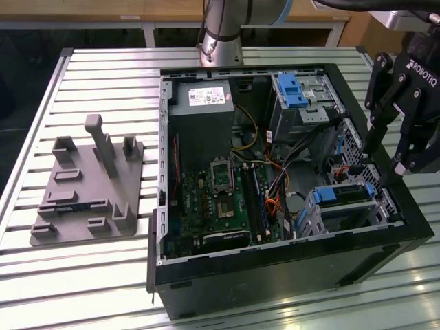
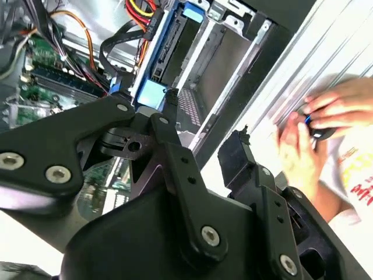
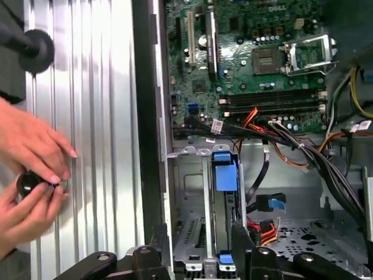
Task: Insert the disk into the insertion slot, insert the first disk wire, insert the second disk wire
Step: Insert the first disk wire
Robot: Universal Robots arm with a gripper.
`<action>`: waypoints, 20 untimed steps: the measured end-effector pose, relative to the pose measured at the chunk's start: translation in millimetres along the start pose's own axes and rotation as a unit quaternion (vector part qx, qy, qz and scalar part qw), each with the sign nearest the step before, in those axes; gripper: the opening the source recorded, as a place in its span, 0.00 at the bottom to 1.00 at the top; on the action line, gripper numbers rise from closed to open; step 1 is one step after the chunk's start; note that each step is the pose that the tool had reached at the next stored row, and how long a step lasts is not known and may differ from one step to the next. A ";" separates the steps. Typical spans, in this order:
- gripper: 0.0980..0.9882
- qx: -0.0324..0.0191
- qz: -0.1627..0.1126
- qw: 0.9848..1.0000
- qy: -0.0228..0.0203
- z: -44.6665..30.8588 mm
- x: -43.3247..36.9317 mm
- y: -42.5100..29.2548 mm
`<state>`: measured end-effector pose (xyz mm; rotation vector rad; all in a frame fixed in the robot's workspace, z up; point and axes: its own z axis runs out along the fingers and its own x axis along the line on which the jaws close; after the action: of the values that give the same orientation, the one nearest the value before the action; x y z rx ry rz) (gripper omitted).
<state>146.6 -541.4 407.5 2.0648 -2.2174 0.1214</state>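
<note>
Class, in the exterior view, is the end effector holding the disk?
No, the end effector hangs open and empty above the edge of the case, while the disk sits in the insertion slot.

Computer case (image 1: 275, 278): on the worktop (image 1: 103, 65), exterior view's right.
Fixture plate (image 1: 86, 196): beside it, exterior view's left.
Disk (image 3: 225, 175): in the insertion slot (image 3: 189, 227).
</note>
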 end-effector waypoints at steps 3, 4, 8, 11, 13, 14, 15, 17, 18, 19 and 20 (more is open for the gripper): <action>0.52 -0.001 0.007 1.000 0.004 -0.1 -4.8 -0.7; 0.52 -0.001 0.008 1.000 0.006 -0.5 -8.5 -0.8; 0.52 0.000 0.007 1.000 0.006 -0.6 -18.4 -1.8; 0.52 0.000 0.006 1.000 0.006 -0.2 -23.1 -5.2; 0.52 0.000 0.006 1.000 0.006 0.6 -24.4 -10.0; 0.52 0.000 0.005 1.000 0.006 1.1 -24.8 -13.2; 0.52 0.000 0.003 1.000 0.006 1.7 -25.2 -16.3; 0.52 0.000 0.000 1.000 0.006 3.6 -25.8 -22.0; 0.52 0.001 -0.004 1.000 0.006 4.8 -26.1 -22.9; 0.52 0.001 -0.008 1.000 0.007 5.9 -26.2 -23.1; 0.52 0.002 -0.012 1.000 0.007 7.1 -26.4 -23.1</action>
<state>171.3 -518.0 396.6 2.0867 -2.1847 0.1367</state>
